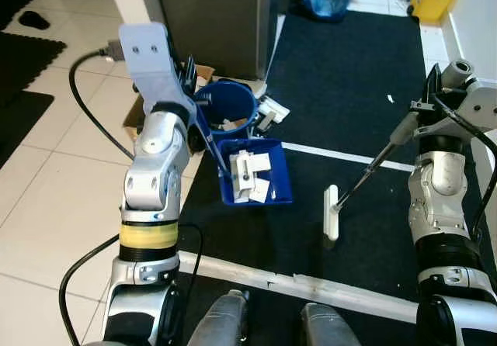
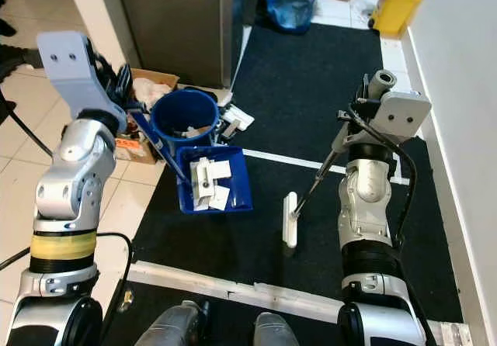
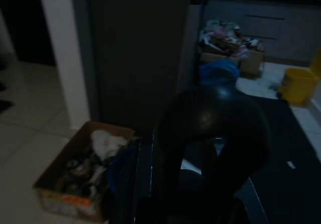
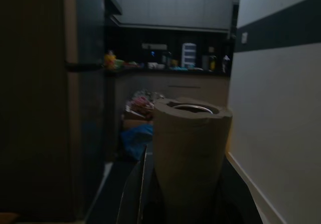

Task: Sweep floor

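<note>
From the head views, the left end effector (image 1: 189,73) is clamped on the long handle of a blue plastic dustpan (image 1: 254,172) holding white paper scraps on the black carpet (image 1: 349,74). The right end effector (image 2: 359,117) grips a grey-handled broom with a white head (image 2: 290,219), resting on the carpet just right of the dustpan. In the right wrist view, the broom's handle end (image 4: 191,153) stands upright between the fingers.

a black mat (image 1: 342,90) crossed by a white line (image 1: 349,157) is laid on pale floor tiles (image 1: 54,167). a grey cabinet (image 1: 213,20) is seen beyond, a white wall (image 2: 458,90) alongside.
</note>
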Tool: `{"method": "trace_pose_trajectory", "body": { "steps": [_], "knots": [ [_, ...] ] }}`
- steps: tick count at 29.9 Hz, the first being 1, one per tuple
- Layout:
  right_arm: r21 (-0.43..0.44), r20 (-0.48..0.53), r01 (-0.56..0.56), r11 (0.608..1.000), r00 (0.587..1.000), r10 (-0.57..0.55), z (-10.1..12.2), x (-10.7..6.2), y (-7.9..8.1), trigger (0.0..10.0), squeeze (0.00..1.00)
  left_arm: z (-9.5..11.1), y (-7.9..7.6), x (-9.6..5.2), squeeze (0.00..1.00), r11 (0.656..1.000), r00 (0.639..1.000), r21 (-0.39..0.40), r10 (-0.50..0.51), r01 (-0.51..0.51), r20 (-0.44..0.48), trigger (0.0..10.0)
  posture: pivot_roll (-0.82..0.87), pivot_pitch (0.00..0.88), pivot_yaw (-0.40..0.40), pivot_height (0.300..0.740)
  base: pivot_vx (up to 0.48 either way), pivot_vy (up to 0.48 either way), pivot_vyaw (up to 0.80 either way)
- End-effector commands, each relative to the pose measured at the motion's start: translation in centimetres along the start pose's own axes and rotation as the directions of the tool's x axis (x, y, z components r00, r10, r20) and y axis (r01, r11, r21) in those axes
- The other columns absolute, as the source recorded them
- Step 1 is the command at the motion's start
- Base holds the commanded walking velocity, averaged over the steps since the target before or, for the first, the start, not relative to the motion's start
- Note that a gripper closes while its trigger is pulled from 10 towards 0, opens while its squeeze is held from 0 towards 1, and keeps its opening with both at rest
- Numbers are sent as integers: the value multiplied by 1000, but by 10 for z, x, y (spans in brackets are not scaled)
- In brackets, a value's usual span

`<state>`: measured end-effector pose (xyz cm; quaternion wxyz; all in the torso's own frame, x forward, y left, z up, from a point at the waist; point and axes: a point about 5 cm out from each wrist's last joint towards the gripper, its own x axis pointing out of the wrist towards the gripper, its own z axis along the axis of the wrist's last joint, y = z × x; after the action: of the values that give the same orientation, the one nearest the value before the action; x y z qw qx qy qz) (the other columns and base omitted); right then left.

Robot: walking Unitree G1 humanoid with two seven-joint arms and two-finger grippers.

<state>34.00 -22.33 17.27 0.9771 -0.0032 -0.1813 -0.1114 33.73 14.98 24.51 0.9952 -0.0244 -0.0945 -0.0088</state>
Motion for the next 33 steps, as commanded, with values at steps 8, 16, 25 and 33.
{"method": "trace_pose_trajectory", "body": {
  "steps": [8,16,25,33],
  "knots": [
    [-4,30,-3,1000,1000,3,3,-1,3,10000,0,40,-19,1,0,994,984,11,-111,111,143,10000,-17,97,-2,740,440,0,0],
    [-5,26,2,1000,1000,-2,1,-2,1,10000,0,38,-23,0,0,991,983,11,-132,132,130,10000,-22,99,1,740,449,0,0],
    [-9,20,3,1000,1000,-3,-1,-3,2,10000,0,39,-27,0,0,987,979,6,-157,158,129,10000,-21,100,2,740,450,0,0],
    [-18,9,11,1000,1000,-11,-4,-4,0,10000,0,53,-43,6,0,965,959,-98,-224,243,172,10000,-20,101,1,740,450,0,0]
  ]
}}
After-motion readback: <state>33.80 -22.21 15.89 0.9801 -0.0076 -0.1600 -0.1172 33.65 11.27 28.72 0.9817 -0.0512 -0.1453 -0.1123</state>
